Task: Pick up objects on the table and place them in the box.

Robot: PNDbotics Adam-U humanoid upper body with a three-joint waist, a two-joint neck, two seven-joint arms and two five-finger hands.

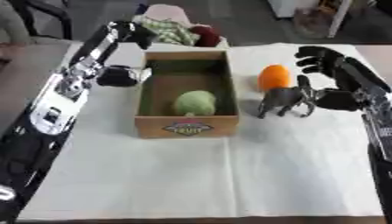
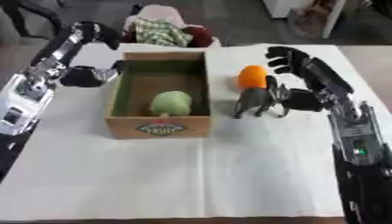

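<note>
Fingers of the right hand (image 2: 295, 65) spread open above an orange fruit (image 1: 274, 77) and a dark toy animal (image 1: 285, 100) on the table (image 1: 229, 183). The left hand (image 1: 116, 75) is held up beside the box (image 1: 186, 127) holding a green vegetable (image 1: 194, 103); its fingers are unclear.

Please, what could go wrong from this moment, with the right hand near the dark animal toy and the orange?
1. The right hand is open beside the animal toy; closing in, it may tip the standing toy over.
2. The orange sits right behind the toy and could get nudged and roll.
3. The green ball already fills part of the box, so the toy may land on it.
</note>
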